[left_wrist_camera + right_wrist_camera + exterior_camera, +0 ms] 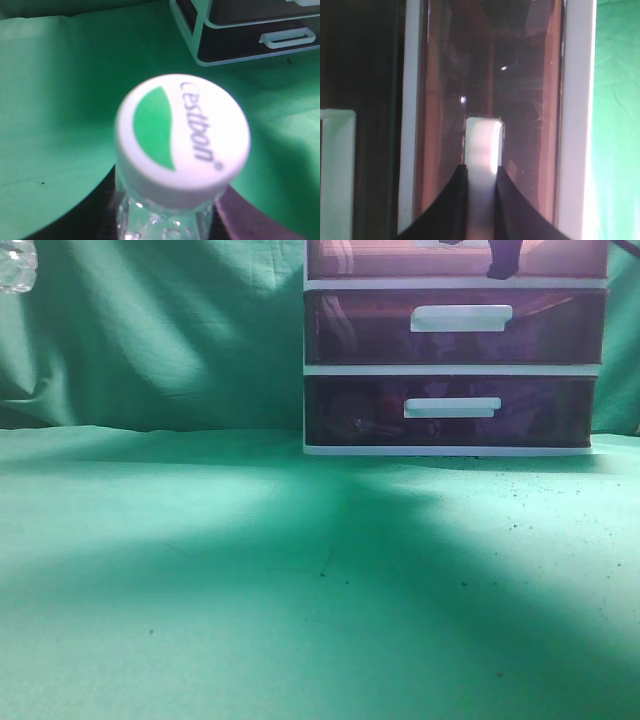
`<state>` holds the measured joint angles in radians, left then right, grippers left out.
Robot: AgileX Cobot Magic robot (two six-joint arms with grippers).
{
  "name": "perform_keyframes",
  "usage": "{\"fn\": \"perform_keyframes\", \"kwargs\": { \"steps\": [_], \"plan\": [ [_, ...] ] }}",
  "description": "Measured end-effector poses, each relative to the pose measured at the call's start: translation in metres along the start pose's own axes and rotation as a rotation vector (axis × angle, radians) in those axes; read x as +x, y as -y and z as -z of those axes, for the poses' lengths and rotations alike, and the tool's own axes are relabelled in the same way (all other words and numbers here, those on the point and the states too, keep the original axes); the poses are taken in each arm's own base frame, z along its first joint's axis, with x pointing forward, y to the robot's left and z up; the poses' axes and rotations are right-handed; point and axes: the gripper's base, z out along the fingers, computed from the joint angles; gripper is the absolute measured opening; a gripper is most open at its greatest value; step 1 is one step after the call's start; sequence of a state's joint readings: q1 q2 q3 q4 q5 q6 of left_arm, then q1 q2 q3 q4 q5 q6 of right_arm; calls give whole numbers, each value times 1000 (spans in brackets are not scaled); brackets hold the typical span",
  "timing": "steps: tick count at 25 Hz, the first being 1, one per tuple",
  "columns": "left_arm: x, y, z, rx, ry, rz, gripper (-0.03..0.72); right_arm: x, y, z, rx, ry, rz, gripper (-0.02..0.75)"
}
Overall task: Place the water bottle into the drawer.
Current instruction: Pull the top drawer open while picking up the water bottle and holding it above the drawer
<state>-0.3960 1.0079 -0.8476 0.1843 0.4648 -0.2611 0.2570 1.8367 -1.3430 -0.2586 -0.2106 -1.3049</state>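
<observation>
Right claw (481, 200) pinches the drawer's (520, 75) white handle (482, 145) — left claw hidden, grip untellable, beneath the water bottle (182, 135).

The green worktop (200, 580) lies wide and bare in front of the drawer unit (455, 368), with lots of room to pass. The unit stands at the back right like a wall. The right pincer (481, 200) clamps the white handle (482, 150) of the top drawer (455, 258), blocking its front.
</observation>
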Motion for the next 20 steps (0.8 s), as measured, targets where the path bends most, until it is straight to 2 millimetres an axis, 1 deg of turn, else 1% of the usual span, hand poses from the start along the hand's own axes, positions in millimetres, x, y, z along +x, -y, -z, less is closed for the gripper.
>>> {"fn": "perform_keyframes", "kwargs": {
  "steps": [4, 8, 11, 16, 20],
  "plan": [
    [0, 0, 0, -3, 1, -5, 246, 0, -1, 3, -5, -1, 1, 88],
    [0, 0, 0, -3, 1, -6, 246, -1, -4, 20, -16, 1, 1, 88],
    [0, 0, 0, -3, 1, -6, 246, -4, -10, 37, -24, 8, 1, 88],
    [-1, 0, 0, -1, 8, -6, 246, -19, -20, 66, -51, 31, -50, 88],
    [-2, 0, 0, 3, 21, -6, 246, -33, -24, 81, -53, 48, -116, 88]
  ]
}}
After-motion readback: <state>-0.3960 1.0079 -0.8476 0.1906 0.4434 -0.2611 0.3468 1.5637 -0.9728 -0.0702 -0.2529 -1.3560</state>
